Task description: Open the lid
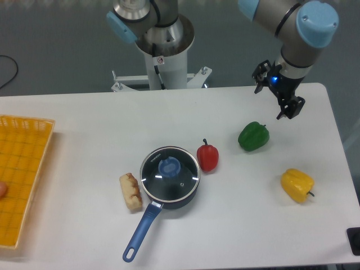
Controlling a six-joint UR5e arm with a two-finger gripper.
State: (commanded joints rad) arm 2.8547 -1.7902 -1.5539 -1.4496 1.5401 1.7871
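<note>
lid-opening task, not yet begun: the lid (169, 172) sits closed on the saucepan (163, 194).
the glass lid with its blue knob (169, 166) rests flat on the pan near the table's (73, 129) middle, between a bread roll (130, 192) and a red pepper (207, 157). the gripper (279, 97) hangs well apart at the far right edge, beyond the green pepper (253, 136), holding nothing; its fingers are spread wide. reaching, grasping the knob and lifting all remain.
</note>
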